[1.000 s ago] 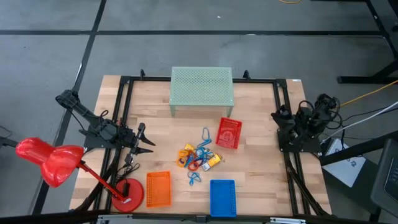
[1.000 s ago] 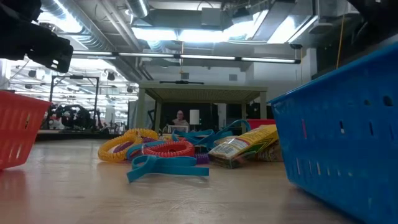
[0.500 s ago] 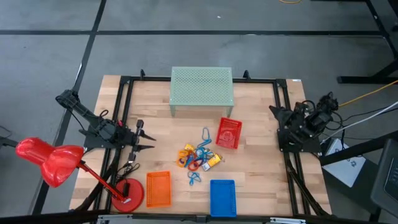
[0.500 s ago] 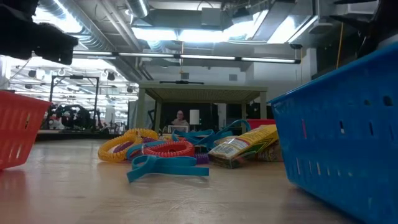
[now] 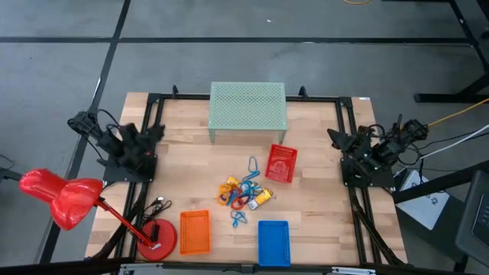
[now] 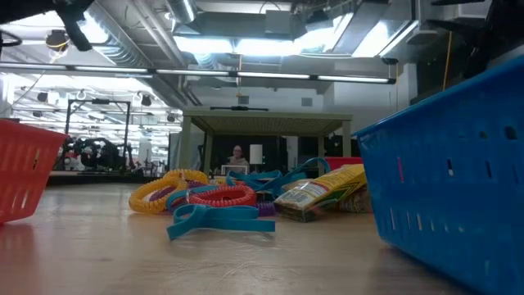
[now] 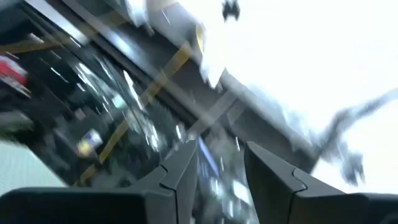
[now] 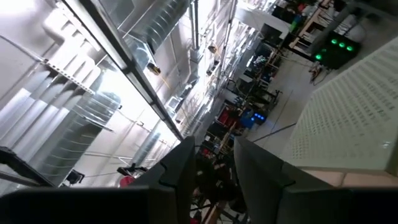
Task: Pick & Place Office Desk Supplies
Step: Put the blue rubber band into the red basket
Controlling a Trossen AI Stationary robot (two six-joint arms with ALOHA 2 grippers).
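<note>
- Pointing up toward the ceiling, the left gripper (image 7: 221, 168) shows a narrow gap between its two dark fingers with nothing held in it; from above, the left arm (image 5: 122, 145) is folded at the table's 9 o'clock edge.
- Tilted upward too, the right gripper (image 8: 211, 165) has its fingers slightly parted and empty; the right arm (image 5: 374, 153) sits tucked at the 3 o'clock edge.
- Lying in a loose heap just toward 6 o'clock from the table's centre, well apart from both grippers, are the office desk supplies (image 5: 244, 195).
- In the low view the heap shows a yellow ring (image 6: 164, 190), a red coiled ring (image 6: 223, 197), a blue loop clip (image 6: 221, 220) in front and a yellow-and-silver packet (image 6: 319, 192).
- A red basket (image 5: 280, 163) rests tilted at about 2 o'clock from the heap.
- An orange basket (image 5: 194, 231) and a blue basket (image 5: 273, 242) stand toward 6 o'clock.
- A pale green perforated shelf (image 5: 247, 107) stands at 12 o'clock.
- A red desk lamp (image 5: 61, 197) hangs over the 8 o'clock corner.
</note>
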